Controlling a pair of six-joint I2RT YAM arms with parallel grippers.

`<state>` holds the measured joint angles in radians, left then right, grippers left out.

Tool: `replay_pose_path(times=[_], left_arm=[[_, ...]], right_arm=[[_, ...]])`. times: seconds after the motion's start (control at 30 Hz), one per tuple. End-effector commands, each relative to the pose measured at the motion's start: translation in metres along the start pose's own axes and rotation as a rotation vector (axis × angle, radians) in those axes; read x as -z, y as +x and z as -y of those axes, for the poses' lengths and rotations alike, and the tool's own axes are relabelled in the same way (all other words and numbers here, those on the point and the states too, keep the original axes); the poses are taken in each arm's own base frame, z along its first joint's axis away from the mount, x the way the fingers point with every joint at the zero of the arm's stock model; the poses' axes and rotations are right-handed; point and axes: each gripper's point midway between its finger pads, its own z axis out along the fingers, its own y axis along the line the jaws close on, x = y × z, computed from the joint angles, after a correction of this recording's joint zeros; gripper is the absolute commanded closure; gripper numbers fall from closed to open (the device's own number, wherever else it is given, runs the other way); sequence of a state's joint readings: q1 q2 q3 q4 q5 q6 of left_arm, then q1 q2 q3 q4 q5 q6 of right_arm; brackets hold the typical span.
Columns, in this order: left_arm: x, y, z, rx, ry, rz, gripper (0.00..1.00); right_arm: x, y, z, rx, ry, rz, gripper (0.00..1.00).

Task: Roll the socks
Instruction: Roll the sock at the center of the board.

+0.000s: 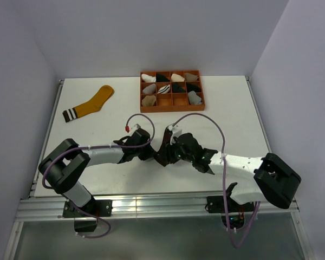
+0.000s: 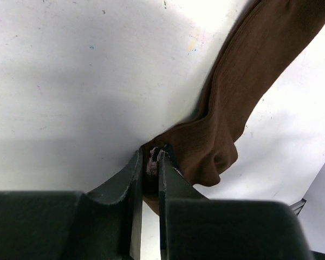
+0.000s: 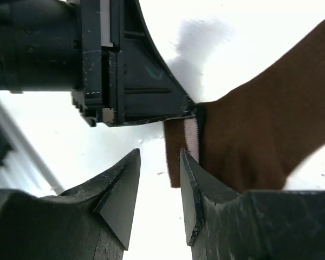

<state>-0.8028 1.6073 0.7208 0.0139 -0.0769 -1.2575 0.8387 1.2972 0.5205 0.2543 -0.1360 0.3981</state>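
We see two black-and-white arms meeting low on the white bench (image 1: 233, 108), the left pincer (image 1: 148, 150) and right pincer (image 1: 172, 153) flanking a dark brown fabric sock (image 1: 161, 156). A mustard-yellow ankle sock with a striped cuff (image 1: 89, 105) lies far left. An orange twelve-compartment tray (image 1: 172, 109) holds small sock bundles (image 1: 148, 77).

Top view: the brown sock (image 1: 160, 157) is lying almost wholly under the ends of the left arm (image 1: 131, 149) and right arm (image 1: 190, 151); only a dark sliver is showing.
Left wrist view: the cuff end is disappearing between the left fingers (image 2: 170, 184), its stripes barely readable, and the foot is running off the top right edge.
Right wrist view: the right edge is cutting the sock off, and one of the right fingers (image 3: 206, 200) is covering its lower part.
The bundles (image 1: 163, 90) in the orange tray (image 1: 171, 110) are showing too small to identify.
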Motion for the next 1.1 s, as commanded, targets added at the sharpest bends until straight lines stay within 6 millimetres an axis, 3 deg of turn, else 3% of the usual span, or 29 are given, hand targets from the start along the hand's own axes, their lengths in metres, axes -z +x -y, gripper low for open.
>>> replay_pose_path(times=[0.0,0.37,0.83,0.93,0.97,1.0,1.07], left_arm=[[-0.003,0.01,-0.033,-0.067,-0.123,-0.029,1.0],[-0.004,0.01,-0.028,-0.073,-0.099,-0.032,1.0],[0.0,0.012,-0.025,-0.074,-0.068,-0.037,1.0],[0.001,0.011,-0.023,-0.07,-0.059,-0.033,1.0],[0.004,0.011,-0.024,-0.064,-0.057,-0.031,0.99],[0.005,0.01,-0.024,-0.059,-0.054,-0.02,0.97],[0.01,0.006,-0.024,-0.047,-0.045,0.0,0.89]], right_arm=[[0.001,-0.002,0.019,0.104,0.139,0.038,0.57],[-0.016,0.029,0.0,0.18,0.168,-0.064,0.59],[-0.026,0.069,0.034,0.203,0.368,-0.259,0.57],[-0.027,0.078,0.042,0.199,0.421,-0.309,0.65],[-0.026,0.083,0.047,0.196,0.439,-0.331,0.81],[-0.026,0.085,0.048,0.191,0.447,-0.334,0.9],[-0.023,0.087,0.049,0.182,0.442,-0.335,1.0]])
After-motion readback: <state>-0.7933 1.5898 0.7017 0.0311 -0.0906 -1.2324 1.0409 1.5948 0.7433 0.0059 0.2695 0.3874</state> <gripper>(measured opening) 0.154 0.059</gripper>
